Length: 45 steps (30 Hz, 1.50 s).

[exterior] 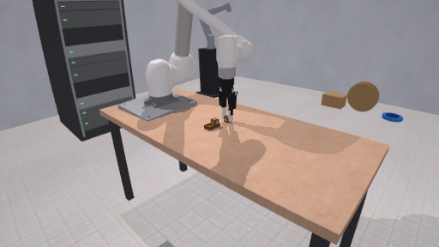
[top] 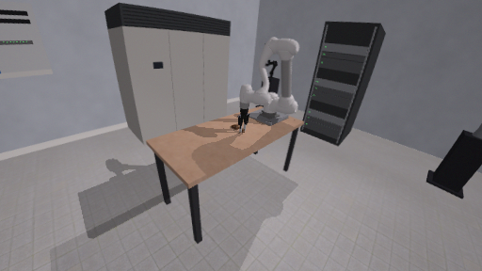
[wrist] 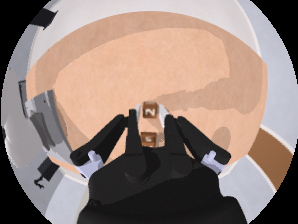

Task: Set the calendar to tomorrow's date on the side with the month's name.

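Note:
A small brown tray [exterior: 211, 125] lies on the wooden table near the robot's base, with one wooden cube [exterior: 213, 121] standing in it. A second cube [exterior: 226, 119] sits on the table just right of the tray. In the wrist view this cube [wrist: 149, 123] shows a light digit on its upper face. My gripper [exterior: 227, 117] points straight down over this cube, with a finger on each side of it. The fingers stand partly open and close to the cube's sides. In the top view the gripper [top: 242, 128] and the tray are very small. The month's name is too small to read.
The robot's grey base plate [exterior: 158, 105] is on the table behind the tray. In the top view a dark server rack [exterior: 83, 64] stands right of the table and a beige cabinet [top: 169, 71] behind it. A box, a disc and a blue ring [exterior: 393, 117] lie on the floor far off.

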Motion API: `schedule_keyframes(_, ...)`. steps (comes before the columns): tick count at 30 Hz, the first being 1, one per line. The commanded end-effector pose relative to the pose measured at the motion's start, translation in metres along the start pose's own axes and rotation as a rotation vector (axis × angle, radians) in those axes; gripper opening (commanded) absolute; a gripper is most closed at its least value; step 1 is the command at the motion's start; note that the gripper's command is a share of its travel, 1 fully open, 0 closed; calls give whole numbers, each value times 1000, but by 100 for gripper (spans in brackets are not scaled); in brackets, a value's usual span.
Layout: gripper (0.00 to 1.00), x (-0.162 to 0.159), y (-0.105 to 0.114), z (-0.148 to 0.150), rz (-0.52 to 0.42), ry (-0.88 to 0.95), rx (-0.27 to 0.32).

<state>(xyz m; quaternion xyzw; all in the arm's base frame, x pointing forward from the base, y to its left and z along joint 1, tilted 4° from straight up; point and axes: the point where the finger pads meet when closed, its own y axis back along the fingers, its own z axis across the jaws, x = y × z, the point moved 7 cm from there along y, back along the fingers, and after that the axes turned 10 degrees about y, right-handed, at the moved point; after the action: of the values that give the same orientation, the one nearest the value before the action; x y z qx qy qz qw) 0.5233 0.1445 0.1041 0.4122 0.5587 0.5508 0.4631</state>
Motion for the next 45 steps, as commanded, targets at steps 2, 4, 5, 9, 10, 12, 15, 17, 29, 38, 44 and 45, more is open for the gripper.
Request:
schedule_keyframes(2,29,0,-1,0,0,0,0)
schedule_keyframes(4,29,0,-1,0,0,0,0)
schedule_keyframes(5,29,0,-1,0,0,0,0)
schedule_keyframes(9,29,0,-1,0,0,0,0)
schedule_keyframes(10,29,0,-1,0,0,0,0)
schedule_keyframes(12,29,0,-1,0,0,0,0)
schedule_keyframes(15,29,0,-1,0,0,0,0)
schedule_keyframes(17,29,0,-1,0,0,0,0)
schedule_keyframes(29,29,0,-1,0,0,0,0)
schedule_keyframes(38,17,0,-1,0,0,0,0)
schedule_keyframes(44,17,0,-1,0,0,0,0)
schedule_keyframes(45,17,0,-1,0,0,0,0)
